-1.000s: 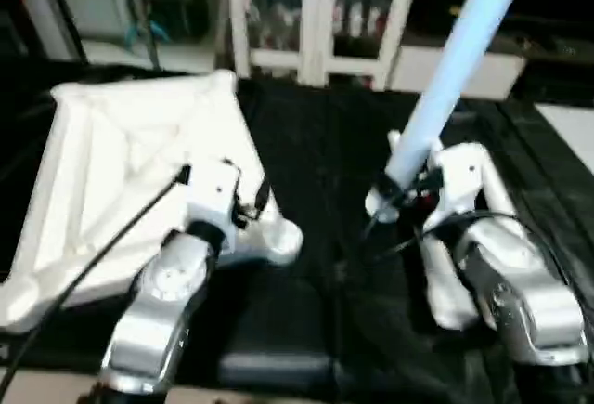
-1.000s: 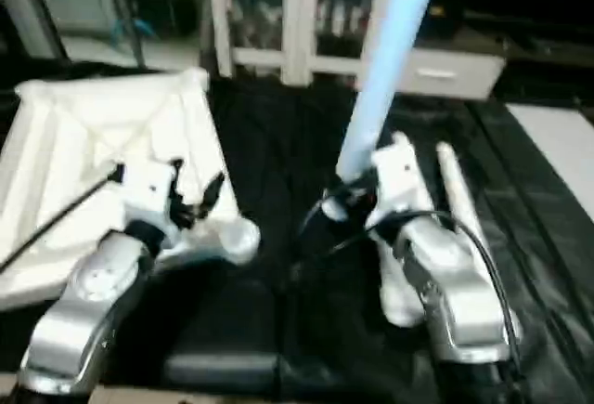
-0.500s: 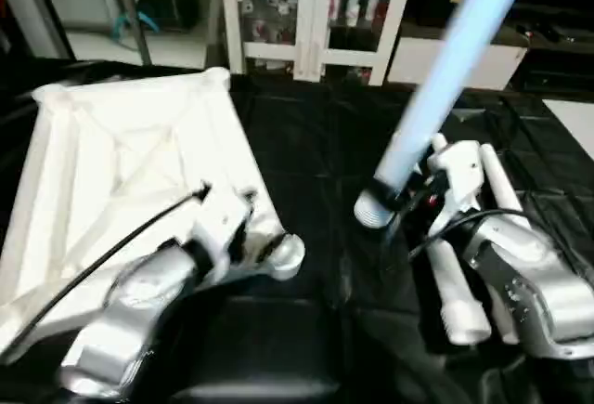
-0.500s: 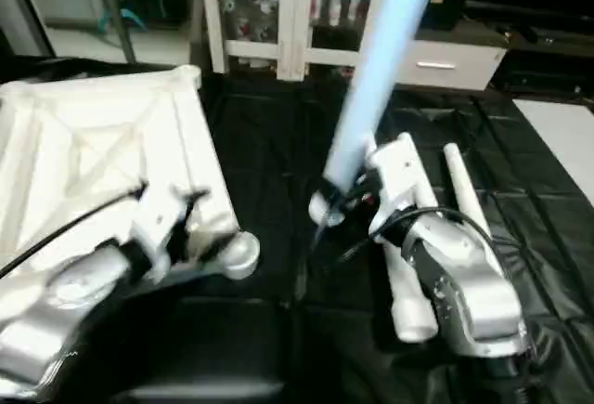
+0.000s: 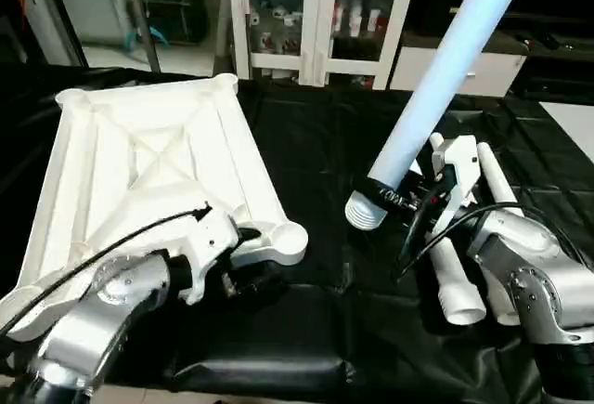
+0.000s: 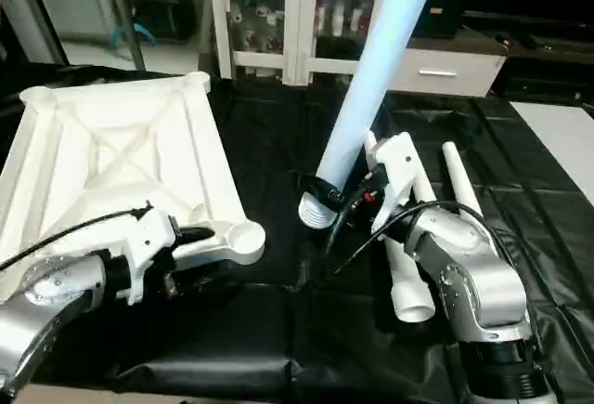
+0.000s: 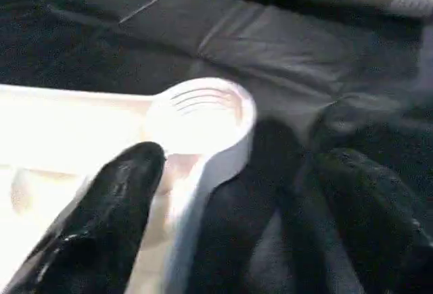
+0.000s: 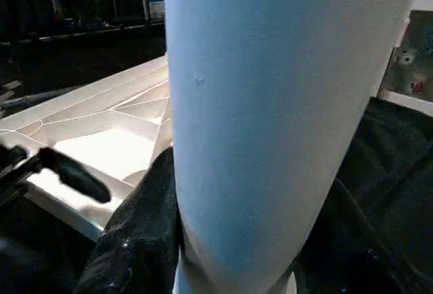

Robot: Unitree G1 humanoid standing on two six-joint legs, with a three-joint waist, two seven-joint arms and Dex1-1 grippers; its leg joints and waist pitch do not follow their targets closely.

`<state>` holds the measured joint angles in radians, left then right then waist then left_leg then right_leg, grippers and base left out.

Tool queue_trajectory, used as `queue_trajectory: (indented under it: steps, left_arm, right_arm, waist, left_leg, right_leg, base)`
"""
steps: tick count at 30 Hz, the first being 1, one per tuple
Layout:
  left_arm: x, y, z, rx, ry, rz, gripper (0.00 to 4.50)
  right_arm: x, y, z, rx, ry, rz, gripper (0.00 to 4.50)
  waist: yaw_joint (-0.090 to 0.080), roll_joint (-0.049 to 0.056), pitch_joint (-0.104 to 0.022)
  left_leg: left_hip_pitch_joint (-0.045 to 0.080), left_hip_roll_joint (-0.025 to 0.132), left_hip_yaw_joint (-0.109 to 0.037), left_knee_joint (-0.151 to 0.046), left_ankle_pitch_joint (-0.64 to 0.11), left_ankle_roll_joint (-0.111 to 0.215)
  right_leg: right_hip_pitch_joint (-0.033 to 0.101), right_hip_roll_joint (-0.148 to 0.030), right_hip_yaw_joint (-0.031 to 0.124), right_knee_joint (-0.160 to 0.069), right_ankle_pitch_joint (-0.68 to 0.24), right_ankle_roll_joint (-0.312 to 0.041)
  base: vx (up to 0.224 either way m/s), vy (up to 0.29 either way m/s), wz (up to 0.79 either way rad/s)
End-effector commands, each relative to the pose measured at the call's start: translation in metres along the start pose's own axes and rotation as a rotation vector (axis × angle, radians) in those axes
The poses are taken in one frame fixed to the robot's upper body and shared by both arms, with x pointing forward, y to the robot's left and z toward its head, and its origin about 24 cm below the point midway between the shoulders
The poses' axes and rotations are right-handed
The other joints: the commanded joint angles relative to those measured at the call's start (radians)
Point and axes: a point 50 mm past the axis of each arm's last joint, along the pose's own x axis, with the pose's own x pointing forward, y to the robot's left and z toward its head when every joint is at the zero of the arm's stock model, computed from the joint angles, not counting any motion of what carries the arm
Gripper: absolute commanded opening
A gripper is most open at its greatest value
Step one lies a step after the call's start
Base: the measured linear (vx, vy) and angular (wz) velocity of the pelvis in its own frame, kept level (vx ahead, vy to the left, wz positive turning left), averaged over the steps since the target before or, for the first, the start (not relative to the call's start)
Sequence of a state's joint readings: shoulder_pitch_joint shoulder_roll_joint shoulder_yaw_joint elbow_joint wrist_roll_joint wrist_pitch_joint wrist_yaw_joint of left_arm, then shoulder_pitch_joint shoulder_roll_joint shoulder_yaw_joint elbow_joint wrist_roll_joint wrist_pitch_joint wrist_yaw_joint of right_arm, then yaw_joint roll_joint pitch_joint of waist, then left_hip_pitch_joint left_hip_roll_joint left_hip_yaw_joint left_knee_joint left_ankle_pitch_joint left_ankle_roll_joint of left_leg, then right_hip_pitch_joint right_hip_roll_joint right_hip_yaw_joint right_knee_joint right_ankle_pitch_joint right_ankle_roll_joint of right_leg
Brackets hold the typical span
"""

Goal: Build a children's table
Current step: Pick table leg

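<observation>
Right claw [image 5: 401,202] clenched on a tube leg [image 5: 436,97] near its ribbed end, tilted. Left claw [image 7: 223,192] released, fingers straddling the tabletop [image 5: 139,172] rim beside its corner socket [image 7: 199,115]. Judged: rigid, light, slick plastic; grip rim, not ribs.

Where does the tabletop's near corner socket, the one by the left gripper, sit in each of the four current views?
Left eye view: corner socket lower centre-left, at the tabletop's near right corner.
Right eye view: lower left of centre, beside the left gripper.
Left wrist view: upper centre, past one black finger.
Right wrist view: I cannot make it out; the held leg blocks much.
Shared landmark: the X-ribbed tabletop.
</observation>
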<state>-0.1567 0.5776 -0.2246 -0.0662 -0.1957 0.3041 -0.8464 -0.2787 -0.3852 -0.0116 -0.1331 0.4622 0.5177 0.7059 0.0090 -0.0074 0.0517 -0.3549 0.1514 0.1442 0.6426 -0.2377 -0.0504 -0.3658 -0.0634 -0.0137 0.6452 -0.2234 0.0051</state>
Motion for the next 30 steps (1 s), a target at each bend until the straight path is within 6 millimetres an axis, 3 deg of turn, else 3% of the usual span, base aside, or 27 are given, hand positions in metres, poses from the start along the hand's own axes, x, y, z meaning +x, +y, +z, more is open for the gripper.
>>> queue_trajectory:
  steps: [1, 2, 3, 4, 6, 7, 8, 11, 13, 15, 19, 20, 22, 23, 26, 30]
  left_arm:
    - [0.001, 0.005, 0.0, 0.032, 0.027, -0.01, 3.87]
    - [0.001, 0.008, 0.0, 0.037, 0.036, -0.007, 3.78]
    - [0.001, 0.013, 0.0, 0.038, 0.041, -0.006, 3.73]
    - [0.001, 0.015, -0.001, 0.033, 0.046, -0.018, 3.66]
    - [0.001, 0.016, -0.002, 0.03, 0.063, -0.049, 3.55]
    - [0.001, 0.017, -0.003, 0.033, 0.09, -0.083, 3.41]
    - [0.001, 0.018, -0.004, 0.039, 0.102, -0.104, 3.31]
    - [0.0, 0.022, -0.004, 0.047, 0.115, -0.115, 3.18]
    - [-0.001, 0.024, -0.004, 0.048, 0.124, -0.122, 2.92]
    - [-0.004, 0.027, -0.005, 0.043, 0.14, -0.146, 2.78]
    - [-0.007, 0.027, -0.005, 0.041, 0.144, -0.142, 2.47]
    - [-0.01, 0.025, -0.008, 0.041, 0.161, -0.14, 2.37]
    - [-0.011, 0.025, -0.011, 0.053, 0.174, -0.129, 2.13]
    - [-0.012, 0.024, -0.013, 0.049, 0.177, -0.127, 2.03]
    - [-0.012, 0.024, -0.018, 0.04, 0.183, -0.108, 1.95]
    - [-0.01, 0.025, -0.023, 0.06, 0.197, -0.088, 1.61]
  right_arm:
    - [-0.002, 0.001, 0.003, -0.011, -0.01, 0.01, 1.89]
    - [-0.002, 0.002, 0.003, -0.008, -0.008, 0.019, 1.89]
    - [-0.001, 0.003, 0.004, -0.011, -0.005, 0.027, 1.89]
    - [-0.001, 0.004, 0.004, -0.016, -0.001, 0.033, 1.89]
    - [-0.001, 0.004, 0.004, -0.024, 0.007, 0.04, 1.89]
    - [-0.002, 0.005, 0.003, -0.032, 0.014, 0.048, 1.89]
    - [-0.002, 0.005, 0.003, -0.033, 0.016, 0.051, 1.89]
    - [-0.003, 0.006, 0.004, -0.043, 0.023, 0.052, 1.89]
    - [-0.005, 0.007, 0.004, -0.049, 0.027, 0.052, 1.89]
    - [-0.009, 0.008, 0.005, -0.06, 0.03, 0.052, 1.89]
    - [-0.011, 0.009, 0.004, -0.059, 0.028, 0.043, 1.89]
    - [-0.011, 0.011, 0.004, -0.059, 0.029, 0.045, 1.89]
    - [-0.011, 0.012, 0.003, -0.059, 0.029, 0.049, 1.89]
    - [-0.011, 0.013, 0.003, -0.06, 0.03, 0.051, 1.89]
    - [-0.01, 0.015, 0.003, -0.059, 0.029, 0.053, 1.89]
    - [-0.008, 0.017, 0.004, -0.05, 0.022, 0.066, 1.89]
  waist:
    - [0.004, 0.0, -0.045]
    - [0.004, 0.001, -0.047]
    - [0.005, 0.012, -0.054]
    - [0.005, 0.011, -0.056]
    - [0.009, 0.012, -0.069]
    - [0.01, 0.015, -0.071]
    - [0.011, 0.011, -0.07]
    - [0.013, 0.015, -0.065]
    - [0.014, 0.025, -0.062]
    - [0.02, 0.022, -0.058]
    - [0.021, 0.022, -0.054]
    - [0.021, 0.03, -0.054]
    - [0.02, 0.028, -0.054]
    - [0.02, 0.035, -0.055]
    - [0.019, 0.029, -0.055]
    - [0.02, 0.029, -0.054]
  left_leg:
    - [0.005, 0.059, -0.02, -0.108, -0.24, -0.024]
    - [0.005, 0.06, -0.021, -0.108, -0.226, -0.023]
    - [0.001, 0.06, -0.02, -0.105, -0.171, -0.018]
    - [0.002, 0.058, -0.016, -0.103, -0.153, -0.015]
    - [0.0, 0.058, -0.014, -0.092, -0.038, 0.006]
    - [-0.004, 0.055, -0.012, -0.086, 0.035, 0.03]
    - [-0.006, 0.054, -0.009, -0.084, 0.059, 0.05]
    - [-0.002, 0.058, -0.005, -0.088, -0.003, 0.053]
    - [0.002, 0.062, -0.005, -0.093, -0.046, 0.039]
    - [0.005, 0.065, -0.004, -0.098, -0.1, 0.013]
    - [0.008, 0.067, -0.003, -0.103, -0.151, -0.009]
    - [0.009, 0.067, -0.003, -0.104, -0.163, -0.017]
    - [0.006, 0.067, -0.002, -0.105, -0.163, -0.021]
    - [0.007, 0.067, -0.003, -0.104, -0.16, -0.023]
    - [0.004, 0.066, -0.001, -0.103, -0.146, -0.019]
    - [0.005, 0.067, -0.002, -0.104, -0.157, -0.017]
  right_leg:
    - [0.012, -0.07, 0.039, -0.093, -0.276, -0.181]
    - [0.013, -0.071, 0.038, -0.09, -0.257, -0.184]
    - [0.017, -0.069, 0.037, -0.081, -0.169, -0.199]
    - [0.016, -0.066, 0.036, -0.082, -0.133, -0.204]
    - [0.023, -0.063, 0.034, -0.063, 0.05, -0.23]
    - [0.024, -0.061, 0.032, -0.054, 0.156, -0.247]
    - [0.025, -0.06, 0.031, -0.052, 0.198, -0.259]
    - [0.023, -0.064, 0.032, -0.059, 0.141, -0.275]
    - [0.022, -0.064, 0.032, -0.064, 0.091, -0.276]
    - [0.021, -0.064, 0.034, -0.069, 0.015, -0.265]
    - [0.017, -0.065, 0.035, -0.074, -0.049, -0.259]
    - [0.015, -0.064, 0.036, -0.073, -0.06, -0.257]
    - [0.017, -0.064, 0.037, -0.075, -0.06, -0.247]
    - [0.017, -0.064, 0.037, -0.073, -0.053, -0.246]
    - [0.018, -0.063, 0.037, -0.073, -0.023, -0.252]
    - [0.017, -0.063, 0.038, -0.077, -0.059, -0.248]
  base:
    - [0.0, 0.0, 0.0]
    - [0.0, 0.0, 0.0]
    - [0.0, 0.0, 0.0]
    - [0.0, 0.0, 0.0]
    - [0.0, 0.0, 0.0]
    - [0.0, 0.0, 0.0]
    - [0.0, 0.0, 0.0]
    - [0.0, 0.0, 0.0]
    - [0.0, 0.0, 0.0]
    - [0.0, 0.0, 0.0]
    - [0.0, 0.0, 0.0]
    - [0.0, 0.0, 0.0]
    - [0.0, 0.0, 0.0]
    - [0.0, 0.0, 0.0]
    - [0.0, 0.0, 0.0]
    - [0.0, 0.0, 0.0]
